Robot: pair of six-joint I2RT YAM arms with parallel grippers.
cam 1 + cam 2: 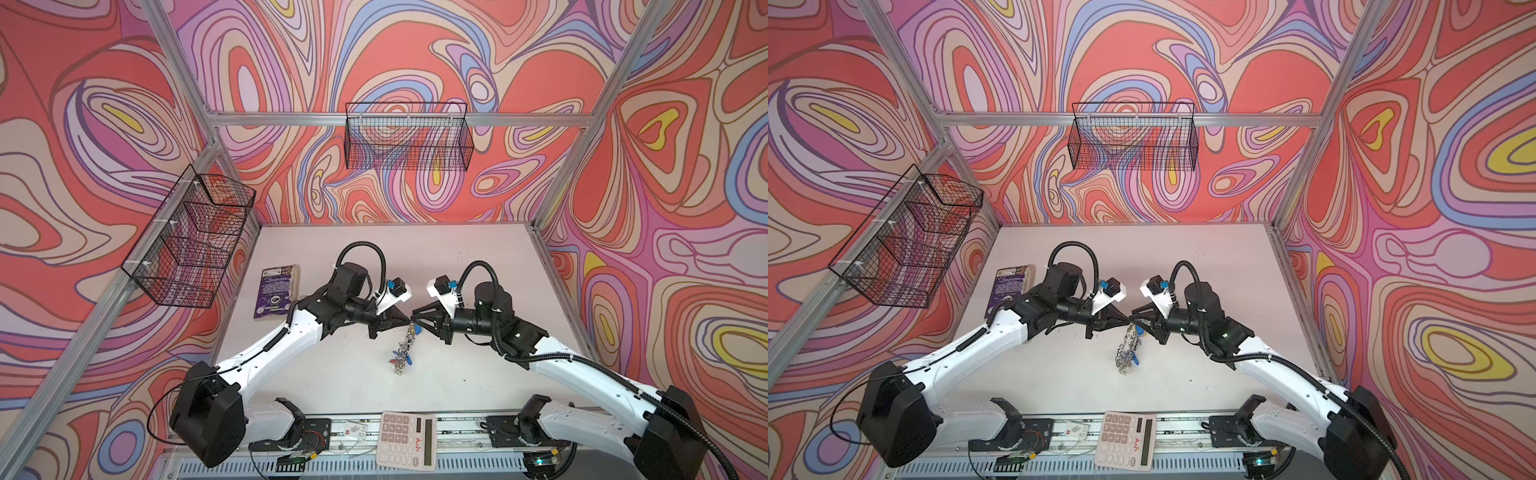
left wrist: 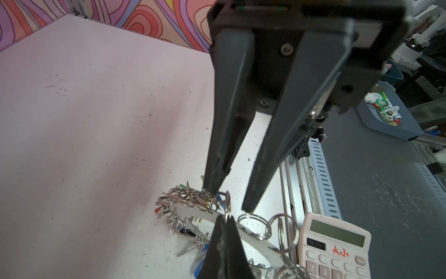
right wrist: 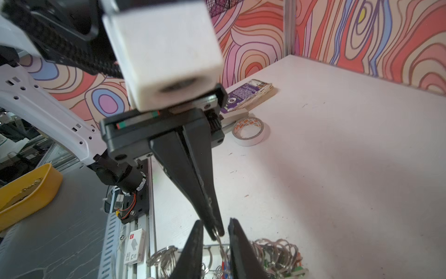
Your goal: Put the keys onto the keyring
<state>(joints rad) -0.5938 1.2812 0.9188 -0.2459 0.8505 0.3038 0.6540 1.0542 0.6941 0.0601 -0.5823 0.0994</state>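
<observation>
**Loaded keyring hangs from a single pinch**

The left gripper (image 3: pixel 216 231) is clenched on one small split ring (image 2: pixel 228 208) at the upper rim of the keyring (image 1: pixel 402 353). The keyring dangles edge-on above the table (image 1: pixel 316 374), midway between the side edges and nearer the front edge. Whether its lower rim touches the surface cannot be told. The right gripper (image 2: pixel 229 199) holds nothing, its jaws apart on either side of that ring. Tagged keys (image 1: pixel 405 362) crowd the rim. The likely hazard is that thin wire sliding out of the pinch and dropping the bunch. The right jaws could also close off-centre and snag neighbouring rings.
</observation>
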